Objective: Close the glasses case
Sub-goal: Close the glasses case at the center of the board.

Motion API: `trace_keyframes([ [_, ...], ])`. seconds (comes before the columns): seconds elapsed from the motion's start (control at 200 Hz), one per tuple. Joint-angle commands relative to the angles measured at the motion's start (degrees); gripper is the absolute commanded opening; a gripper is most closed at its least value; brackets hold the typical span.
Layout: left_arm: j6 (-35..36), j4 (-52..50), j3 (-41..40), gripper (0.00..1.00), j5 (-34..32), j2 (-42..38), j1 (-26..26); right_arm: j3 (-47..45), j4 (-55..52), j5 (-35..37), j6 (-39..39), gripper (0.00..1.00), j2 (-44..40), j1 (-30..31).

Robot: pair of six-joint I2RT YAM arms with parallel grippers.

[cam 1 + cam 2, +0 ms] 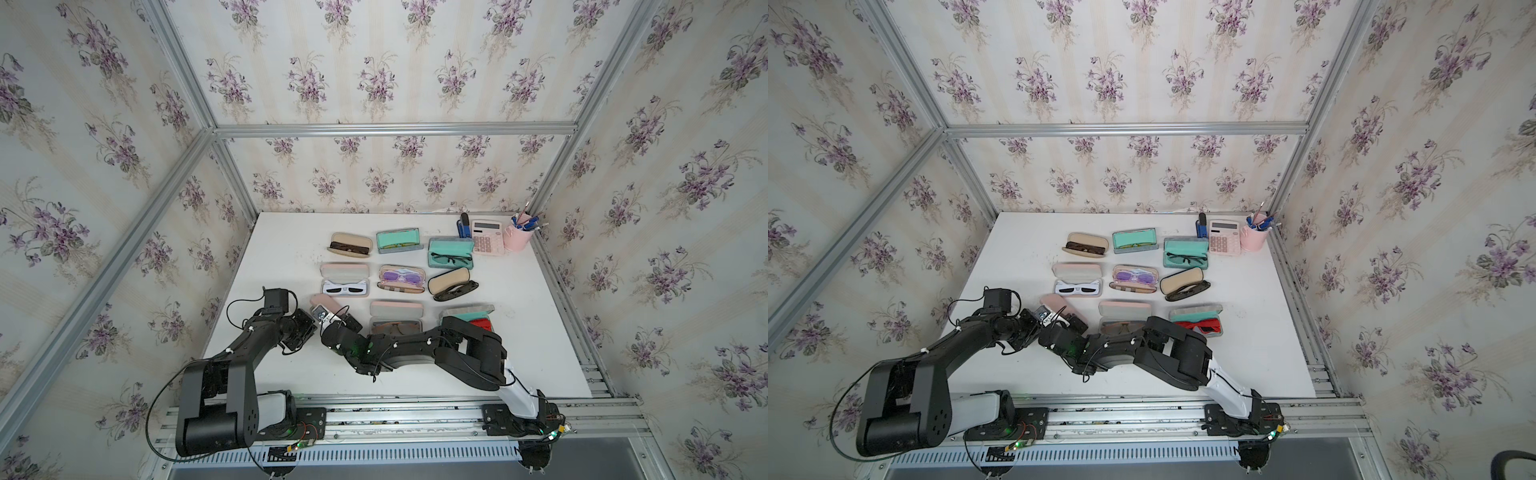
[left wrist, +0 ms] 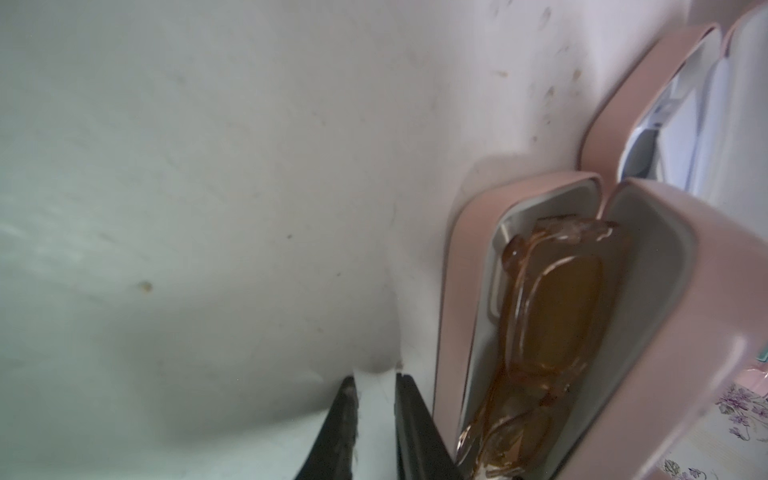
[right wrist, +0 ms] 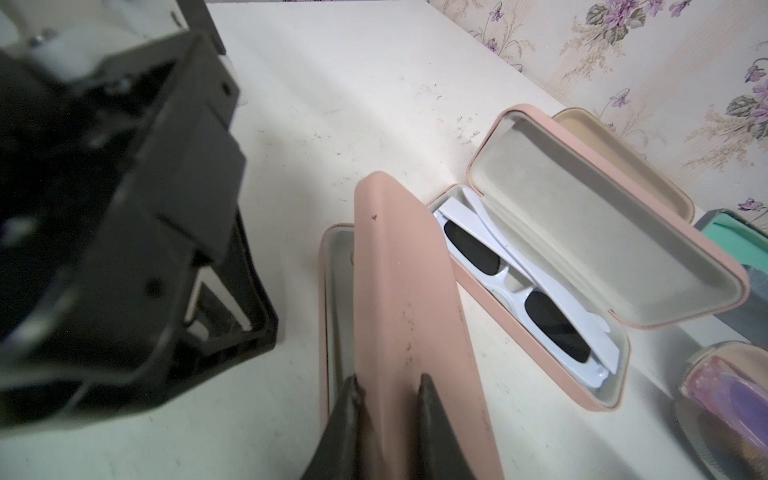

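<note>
Right gripper is at the lid of the pink case. Its fingers are nearly together, with the lid's outer face showing between them. We cannot tell whether they pinch the lid or only press on it.

Left gripper is just beside the base. Its fingers are nearly together with only bare table between them, so it holds nothing.

In both top views the case lies at the near left of the table, just in front of an open case with white sunglasses. Amber glasses lie inside it. The lid stands tilted partway over the base and is not yet shut, so we judge the closing swing to be the step in hand, roughly midway.

Next we would need the right gripper to carry the lid down over the glasses until the rims meet, while the left gripper braces the base against sliding. We would watch that no part of the glasses catches under the rim.
</note>
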Motion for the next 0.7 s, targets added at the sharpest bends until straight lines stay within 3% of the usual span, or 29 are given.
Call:
trace_keyframes([
  [0.0, 1.0, -2.7, 0.1, 0.22, -0.7, -1.3, 0.1, -2.1, -23.9, -19.8, 11.5, 0.17, 3.8, 0.5],
  [0.285, 1.0, -2.4, 0.6, 0.22, -0.7, -0.4, 0.3, -2.5, -23.6, -19.6, 11.9, 0.27, 4.0, 1.1],
  [0.694, 1.3, -1.4, 0.3, 0.21, -0.1, -0.5, 0.4, -3.4, -22.9, -18.7, 12.3, 0.33, 2.4, 1.2],
])
